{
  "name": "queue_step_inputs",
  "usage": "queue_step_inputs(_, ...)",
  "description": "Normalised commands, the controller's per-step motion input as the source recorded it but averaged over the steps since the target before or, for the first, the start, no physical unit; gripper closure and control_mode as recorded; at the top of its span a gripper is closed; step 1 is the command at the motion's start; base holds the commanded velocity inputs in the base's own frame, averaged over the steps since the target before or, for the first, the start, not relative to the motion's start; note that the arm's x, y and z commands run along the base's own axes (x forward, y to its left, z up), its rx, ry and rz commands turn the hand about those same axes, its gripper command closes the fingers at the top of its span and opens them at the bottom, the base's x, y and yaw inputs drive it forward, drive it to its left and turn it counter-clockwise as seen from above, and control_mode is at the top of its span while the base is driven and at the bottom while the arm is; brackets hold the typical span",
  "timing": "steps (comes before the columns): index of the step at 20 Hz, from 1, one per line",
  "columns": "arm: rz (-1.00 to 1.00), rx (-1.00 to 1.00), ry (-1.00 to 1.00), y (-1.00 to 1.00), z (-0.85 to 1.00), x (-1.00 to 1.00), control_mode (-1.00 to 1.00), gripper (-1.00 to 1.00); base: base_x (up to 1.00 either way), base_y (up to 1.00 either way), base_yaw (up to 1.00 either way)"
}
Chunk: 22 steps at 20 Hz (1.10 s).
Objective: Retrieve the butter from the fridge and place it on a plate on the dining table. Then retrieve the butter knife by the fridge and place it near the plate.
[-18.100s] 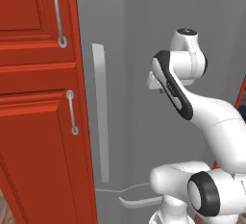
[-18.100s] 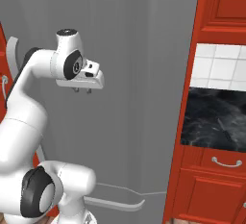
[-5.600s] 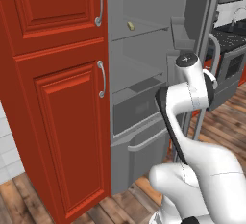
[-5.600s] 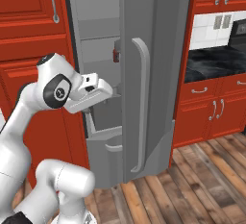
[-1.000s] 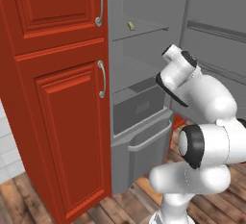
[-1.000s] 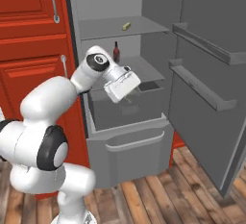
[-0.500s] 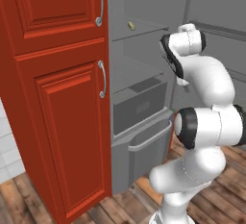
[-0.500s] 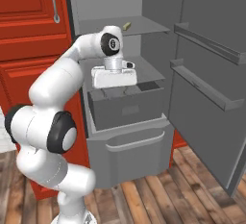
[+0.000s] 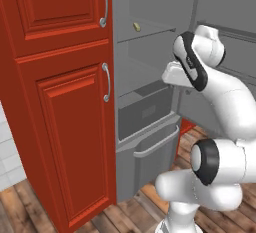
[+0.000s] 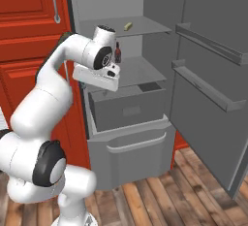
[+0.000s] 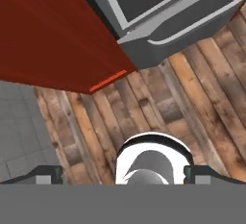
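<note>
The fridge (image 10: 145, 40) stands open, its door (image 10: 208, 79) swung out to the right. The butter (image 10: 128, 25) is a small pale-yellow stick on the upper shelf, also seen as butter (image 9: 136, 26) from the left. My gripper (image 10: 99, 82) hangs in front of the middle shelf, below and left of the butter and apart from it. It points down at the floor. In the hand view the gripper (image 11: 123, 174) is open, fingertips (image 11: 48, 174) wide apart with nothing between them. The plate, dining table and butter knife are out of view.
A small dark-red bottle (image 10: 117, 53) stands on the middle shelf behind the hand. Below it a grey drawer (image 10: 128, 106) sits closed above the lower bin (image 10: 135, 147). Tall red cabinets (image 9: 60, 102) flank the fridge on the left. The floor (image 11: 158, 98) is wood.
The arm has swung in front of the open fridge and the hand has shifted slightly left. The jaws have stayed open and the butter has not moved.
</note>
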Motion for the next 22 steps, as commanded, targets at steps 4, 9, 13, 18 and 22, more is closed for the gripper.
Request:
queue_step_inputs(4, -0.35, -0.18, -0.23, 0.78, -0.04, 0.0, -1.0, -1.0, 0.0, 0.0, 0.0)
queue_step_inputs(9, -0.08, -0.29, -0.03, 0.19, 0.0, 0.0, -1.0, -1.0, 0.0, 0.0, 0.0)
queue_step_inputs(13, 0.0, -0.09, 0.02, 0.03, 0.0, 0.0, -1.0, -1.0, 0.0, 0.0, 0.0)
queue_step_inputs(18, 0.0, 0.02, 0.0, -0.04, 0.0, -0.26, -1.0, -1.0, 0.0, 0.0, 0.0)
queue_step_inputs(22, 0.0, 0.03, 0.0, -0.01, -0.01, -0.42, -1.0, -1.0, 0.0, 0.0, 0.0)
